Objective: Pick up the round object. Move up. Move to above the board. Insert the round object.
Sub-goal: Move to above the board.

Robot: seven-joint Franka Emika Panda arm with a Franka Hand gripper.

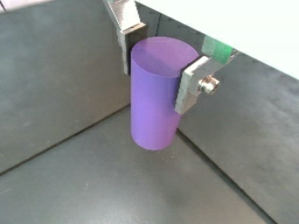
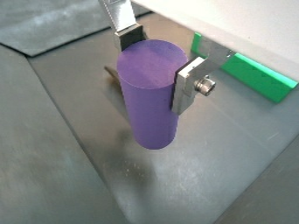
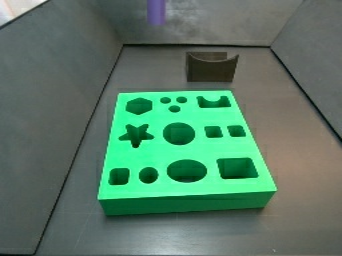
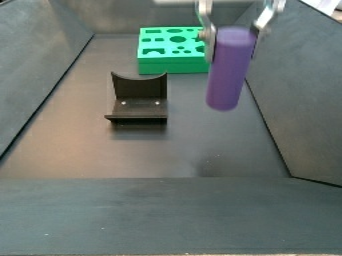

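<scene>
The round object is a smooth purple cylinder peg (image 1: 156, 96), upright between my fingers and lifted off the dark floor; it also shows in a wrist view (image 2: 153, 92) and in both side views (image 4: 229, 68) (image 3: 156, 11). My gripper (image 1: 158, 54) is shut on its upper end, one silver finger (image 1: 193, 80) on each side. In a side view my gripper (image 4: 235, 22) is high, near the back wall. The green board (image 3: 187, 152) with many cut-out holes lies flat on the floor, apart from the peg; its edge shows in a wrist view (image 2: 257, 73).
A dark grey notched block (image 3: 210, 65) stands between the board and the back wall, also in a side view (image 4: 136, 98). Grey walls (image 3: 67, 70) enclose the floor on all sides.
</scene>
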